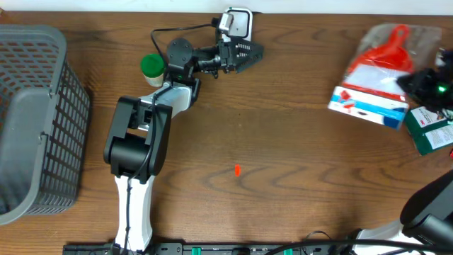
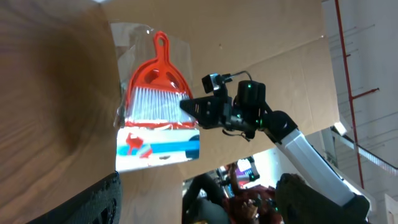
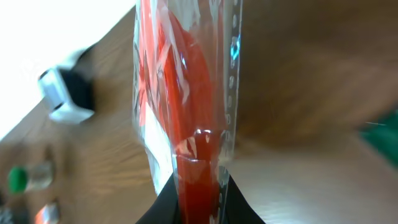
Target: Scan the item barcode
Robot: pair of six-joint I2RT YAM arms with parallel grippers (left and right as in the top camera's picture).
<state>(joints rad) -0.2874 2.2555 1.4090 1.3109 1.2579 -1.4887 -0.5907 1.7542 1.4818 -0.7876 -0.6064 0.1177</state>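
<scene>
Right tool [image 3: 198,198] pinches bagged dustpan set [image 1: 379,64]; label [image 1: 368,105] print apparently illegible.

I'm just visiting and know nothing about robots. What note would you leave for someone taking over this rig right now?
Left gripper: open and empty, just beside the scanner at the table's far edge.
Right gripper: shut on the dustpan pack, over the table's right side.
Done: pack is gripped.
Left: scanner not yet picked up; bring pack and scanner together and scan the barcode.
</scene>
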